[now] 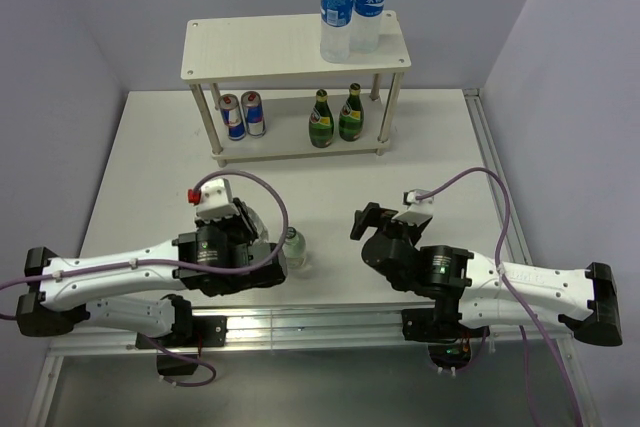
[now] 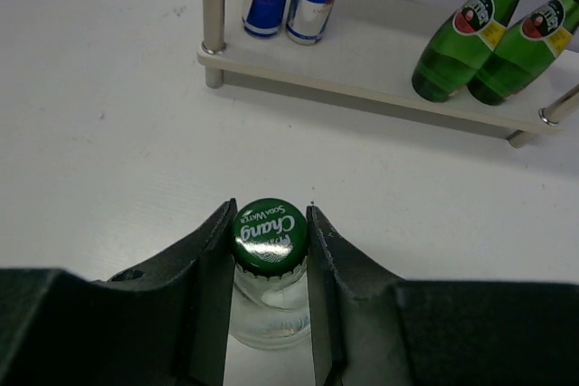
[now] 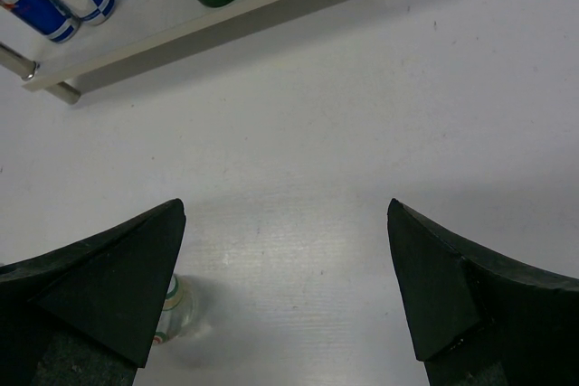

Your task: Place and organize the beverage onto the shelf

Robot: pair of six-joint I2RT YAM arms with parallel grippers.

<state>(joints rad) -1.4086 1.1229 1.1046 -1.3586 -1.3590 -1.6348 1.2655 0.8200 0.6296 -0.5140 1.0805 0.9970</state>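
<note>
gripping the clear soda water bottle [image 2: 268, 314] just under its green cap with the left gripper [image 2: 269, 223], jaws clamped on either side of the neck; held upright in the air, off the table [image 1: 150, 167], well apart from the shelf [image 1: 260, 47]; hovering the right gripper [image 3: 286, 210] off to the right, jaws wide apart, holding nothing

noted on the shelf: two water bottles [image 1: 352, 7] at the right end of the top board; two blue cans [image 1: 242, 115] at the left of the lower board, two green bottles [image 1: 335, 117] to their right, all upright

judged as grasp made, lift under way; next, likely: carry forward, set down upright on a bare stretch of board, perhaps the left of the top board or the gap between cans and green bottles; calls for keeping the bottle plumb, clearing the board edge and legs, not nudging the neighbours
</note>
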